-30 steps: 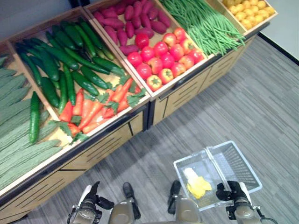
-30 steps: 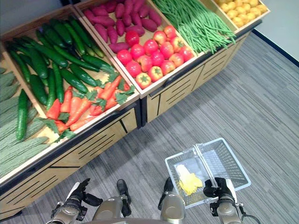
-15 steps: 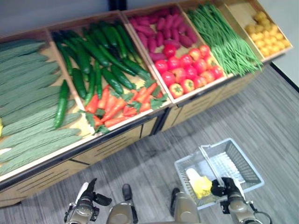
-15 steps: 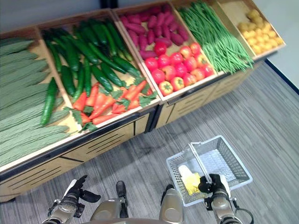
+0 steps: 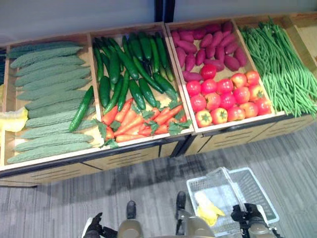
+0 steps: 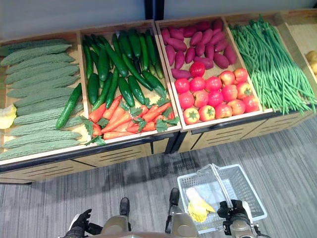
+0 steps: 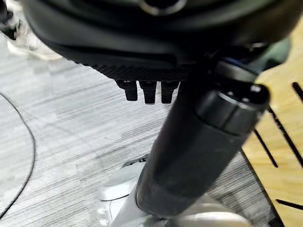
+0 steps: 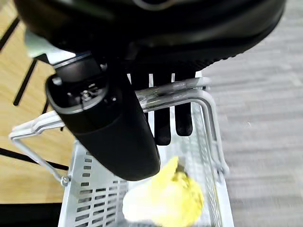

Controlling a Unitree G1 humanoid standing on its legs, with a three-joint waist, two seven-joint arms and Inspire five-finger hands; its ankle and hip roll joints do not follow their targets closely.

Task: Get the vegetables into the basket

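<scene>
A white wire basket [image 5: 247, 186] hangs at the lower right with a pale yellow leafy vegetable [image 5: 207, 210] lying in it. My right hand [image 8: 109, 123] is shut on the basket's handle [image 8: 175, 92], its fingers [image 8: 163, 127] hooked over the bar. The same right hand [image 5: 250, 215] shows at the basket's near rim. My left hand [image 5: 94, 225] hangs low on the left over the floor, relaxed and holding nothing. On the wooden stall ahead lie bitter gourds [image 5: 49, 99], cucumbers [image 5: 129, 69], carrots [image 5: 133, 121], sweet potatoes [image 5: 208, 44], tomatoes [image 5: 225, 99] and green beans [image 5: 282, 64].
The stall's wooden front [image 5: 124, 158] with dark slots runs across the view just ahead of me. Grey striped floor [image 5: 49, 213] lies between it and my hands. A yellow vegetable [image 5: 12, 119] sits at the stall's far left edge.
The whole picture has shifted: the camera has swung so the stall now faces me squarely. The basket stays hanging from my right hand, and both hands sit lower in view.
</scene>
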